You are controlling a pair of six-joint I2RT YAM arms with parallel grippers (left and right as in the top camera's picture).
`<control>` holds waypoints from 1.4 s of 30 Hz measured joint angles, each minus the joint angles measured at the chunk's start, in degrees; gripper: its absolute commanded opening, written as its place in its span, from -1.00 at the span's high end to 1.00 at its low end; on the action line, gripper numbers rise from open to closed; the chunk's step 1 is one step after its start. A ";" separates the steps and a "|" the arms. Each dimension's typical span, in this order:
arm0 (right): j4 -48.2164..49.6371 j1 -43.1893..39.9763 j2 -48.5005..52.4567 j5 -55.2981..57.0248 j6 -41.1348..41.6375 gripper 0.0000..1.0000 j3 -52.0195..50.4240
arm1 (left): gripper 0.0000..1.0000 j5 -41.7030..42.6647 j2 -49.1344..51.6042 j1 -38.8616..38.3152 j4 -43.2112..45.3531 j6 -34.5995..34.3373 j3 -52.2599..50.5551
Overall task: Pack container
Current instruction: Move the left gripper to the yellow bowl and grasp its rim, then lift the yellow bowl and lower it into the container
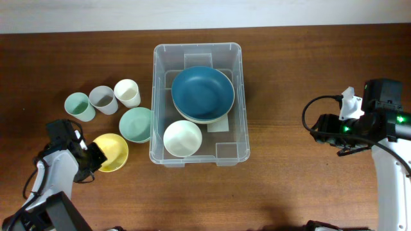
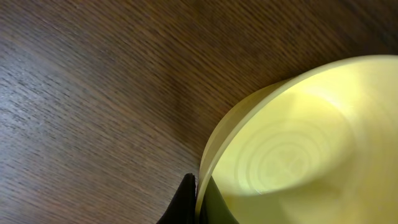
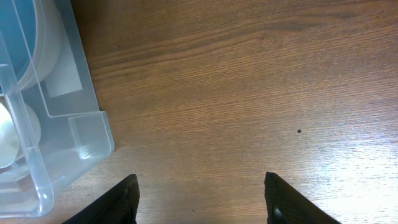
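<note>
At the table's left front | left gripper (image 1: 94,156) pinched on the rim of the yellow bowl (image 1: 115,149) | right gripper (image 3: 199,202) spread over bare table (image 3: 249,93), just right of the container (image 1: 196,46) | container mid-table, holding a blue bowl (image 1: 202,91) and a cream bowl (image 1: 182,138)

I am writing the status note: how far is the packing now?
Done: blue bowl and white bowl lie in the container. In hand: left fingers pinch the yellow bowl at its rim. Left: green bowl, green cup, grey cup, cream cup, all outside.
</note>
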 measured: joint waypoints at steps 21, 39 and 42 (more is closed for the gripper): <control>0.00 0.00 0.02 -0.02 0.00 -0.20 0.00 | 0.99 4.59 -25.77 -2.49 -10.08 -2.95 15.67; 0.00 0.00 0.11 -0.02 0.00 -0.20 0.00 | 0.99 7.41 -0.22 -40.52 -19.08 2.23 22.80; 0.00 0.00 0.11 -0.02 0.00 -0.20 0.00 | 0.74 7.10 3.34 -41.22 -18.64 2.75 22.80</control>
